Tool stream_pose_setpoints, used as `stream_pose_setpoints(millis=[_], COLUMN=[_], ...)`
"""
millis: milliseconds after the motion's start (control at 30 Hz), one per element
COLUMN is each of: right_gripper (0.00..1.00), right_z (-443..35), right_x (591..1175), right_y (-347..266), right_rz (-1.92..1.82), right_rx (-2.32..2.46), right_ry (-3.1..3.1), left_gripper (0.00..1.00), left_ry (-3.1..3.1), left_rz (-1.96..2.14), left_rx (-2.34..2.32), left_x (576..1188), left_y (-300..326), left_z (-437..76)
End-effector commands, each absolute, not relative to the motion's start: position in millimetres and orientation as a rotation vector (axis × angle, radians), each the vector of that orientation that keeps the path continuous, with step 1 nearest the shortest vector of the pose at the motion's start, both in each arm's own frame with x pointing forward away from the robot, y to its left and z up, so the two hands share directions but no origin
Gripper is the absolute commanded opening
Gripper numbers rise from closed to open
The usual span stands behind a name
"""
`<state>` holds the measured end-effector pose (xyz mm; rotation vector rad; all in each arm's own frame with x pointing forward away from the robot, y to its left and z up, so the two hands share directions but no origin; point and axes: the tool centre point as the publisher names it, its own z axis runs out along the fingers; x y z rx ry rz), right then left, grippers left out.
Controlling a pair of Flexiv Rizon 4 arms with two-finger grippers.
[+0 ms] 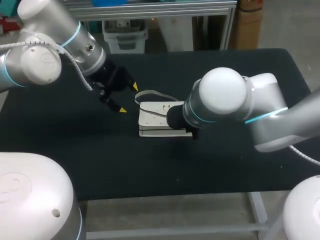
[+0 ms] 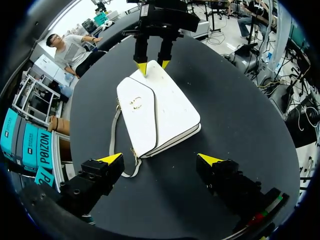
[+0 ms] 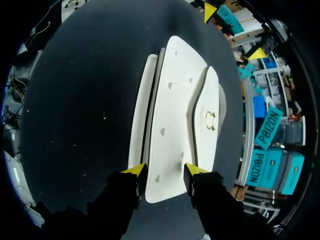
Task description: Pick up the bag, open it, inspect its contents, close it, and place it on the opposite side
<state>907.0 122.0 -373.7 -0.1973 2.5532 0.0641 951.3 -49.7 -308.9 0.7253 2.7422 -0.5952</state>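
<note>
A white bag [image 1: 155, 117] lies flat on the black table [image 1: 100, 160] with its flap and gold clasp [image 2: 136, 103] facing up. Its strap [image 2: 116, 145] loops out beside it. In the right wrist view my right gripper [image 3: 165, 170] holds the near end of the bag [image 3: 175, 100], with one yellow tip pressed against each side. In the head view the right arm's wrist [image 1: 200, 112] hides those fingers. My left gripper [image 2: 160, 160] hangs open just off the bag's other end with nothing between its fingers. Seen from there, my right gripper [image 2: 153, 66] sits at the far end of the bag [image 2: 165, 110].
Black table surface spreads out on all sides of the bag. In the head view, its front edge [image 1: 165, 192] runs below the bag. Nothing else stands on the table.
</note>
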Motion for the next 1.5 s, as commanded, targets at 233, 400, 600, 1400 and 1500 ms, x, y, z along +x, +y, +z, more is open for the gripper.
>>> stream_pose_setpoints(millis=[233,400,600,1400,1500], right_gripper=[0.44,0.00,0.00,0.00,0.00], right_z=[-384.3,-384.4,-389.9,-395.7,-395.7], right_x=[912.3,912.2,908.8,902.8,902.8], right_y=[124.0,122.9,123.6,123.2,123.2], right_rz=[0.075,0.074,0.082,0.103,0.103], right_rx=[-0.195,-0.194,-0.198,-0.182,-0.182], right_ry=[2.545,2.535,2.521,2.493,2.493], left_gripper=[1.00,1.00,1.00,1.00,1.00], left_ry=[2.747,2.738,2.694,2.510,2.510], left_rz=[-0.579,-0.593,-0.608,-0.732,-0.732], left_rx=[0.755,0.771,0.851,1.033,1.033], left_x=[952.9,953.1,948.7,942.0,942.0], left_y=[-50.1,-50.3,-53.7,-64.5,-64.5], left_z=[-311.8,-312.2,-312.0,-301.9,-301.9])
